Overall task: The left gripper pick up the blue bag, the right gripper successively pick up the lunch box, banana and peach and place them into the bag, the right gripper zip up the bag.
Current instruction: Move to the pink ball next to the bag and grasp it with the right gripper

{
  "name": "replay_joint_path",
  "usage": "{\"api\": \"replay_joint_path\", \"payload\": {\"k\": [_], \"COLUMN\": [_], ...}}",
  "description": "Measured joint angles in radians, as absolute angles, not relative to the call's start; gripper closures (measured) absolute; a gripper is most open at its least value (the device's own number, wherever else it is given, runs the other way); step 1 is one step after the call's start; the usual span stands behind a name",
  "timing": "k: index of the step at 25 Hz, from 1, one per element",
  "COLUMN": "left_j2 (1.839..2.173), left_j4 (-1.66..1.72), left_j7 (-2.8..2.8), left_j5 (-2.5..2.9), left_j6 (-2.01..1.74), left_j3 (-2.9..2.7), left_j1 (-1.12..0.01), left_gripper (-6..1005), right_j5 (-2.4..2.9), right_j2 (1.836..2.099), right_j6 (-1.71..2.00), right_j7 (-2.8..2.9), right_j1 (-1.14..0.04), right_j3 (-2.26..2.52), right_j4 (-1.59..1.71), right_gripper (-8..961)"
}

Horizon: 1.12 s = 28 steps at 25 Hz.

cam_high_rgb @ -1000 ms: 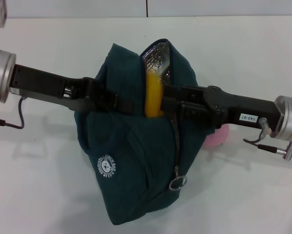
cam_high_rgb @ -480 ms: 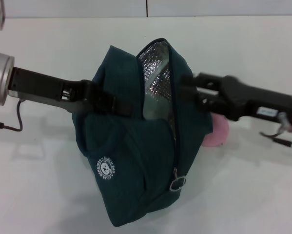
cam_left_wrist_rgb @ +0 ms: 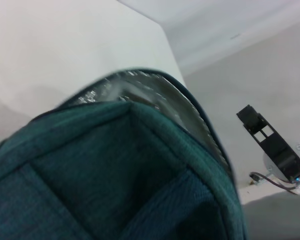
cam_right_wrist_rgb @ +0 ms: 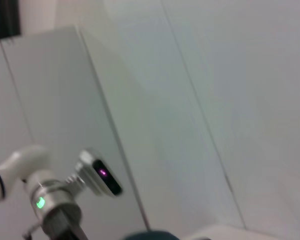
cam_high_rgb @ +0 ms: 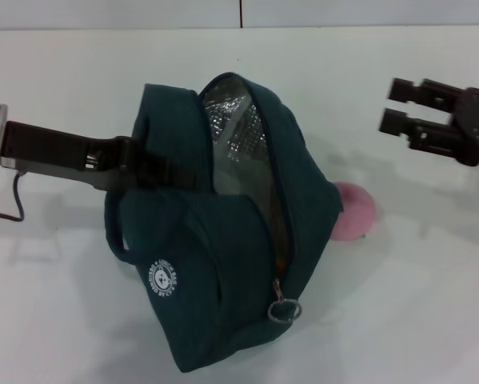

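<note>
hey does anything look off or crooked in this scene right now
The blue bag hangs tilted from the left gripper, its zipper wide open with the silver lining exposed. The peach lies on the table beside it. The right gripper hovers open and empty.

Bright even light, soft shadows on white table (cam_high_rgb: 431, 320), blurry wrist views
</note>
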<state>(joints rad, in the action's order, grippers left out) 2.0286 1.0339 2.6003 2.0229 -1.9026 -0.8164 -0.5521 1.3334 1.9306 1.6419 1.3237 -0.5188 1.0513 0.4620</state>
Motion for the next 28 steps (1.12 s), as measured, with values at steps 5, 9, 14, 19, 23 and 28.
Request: {"api": "replay_joint_path", "payload": {"k": [5,9,14,19,23,28], "left_j2": [2.018,2.017,2.017,2.017,2.017,2.017], "left_j4": [1.016,1.016,1.015,1.015,1.015,1.015], "left_j7": [2.588,2.588,2.588,2.588,2.588,2.587], "left_j5": [2.028,2.028,2.028,2.028,2.028,2.028], "left_j6": [-1.884,-1.879,-1.877,-1.876,-1.874,-1.874], "left_j3": [-0.815,-0.814,-0.814,-0.814,-0.814,-0.814], "left_j1": [-0.552,-0.552,-0.553,-0.555,-0.556,-0.559], "left_gripper": [956,956,956,956,956,956], "right_j5": [1.435,1.573,1.672,1.75,1.772,1.789], "right_j2": [1.884,1.891,1.938,1.984,1.997,2.001], "right_j6": [1.575,1.496,1.424,1.362,1.334,1.298], "right_j7": [1.336,1.372,1.376,1.377,1.378,1.392], "right_j1": [-0.514,-0.518,-0.526,-0.548,-0.563,-0.581], "right_j3": [1.051,1.051,1.057,1.059,1.066,1.085], "right_j4": [0.482,0.513,0.541,0.557,0.556,0.549], "right_gripper": [263,158,107,104,102,106]}}
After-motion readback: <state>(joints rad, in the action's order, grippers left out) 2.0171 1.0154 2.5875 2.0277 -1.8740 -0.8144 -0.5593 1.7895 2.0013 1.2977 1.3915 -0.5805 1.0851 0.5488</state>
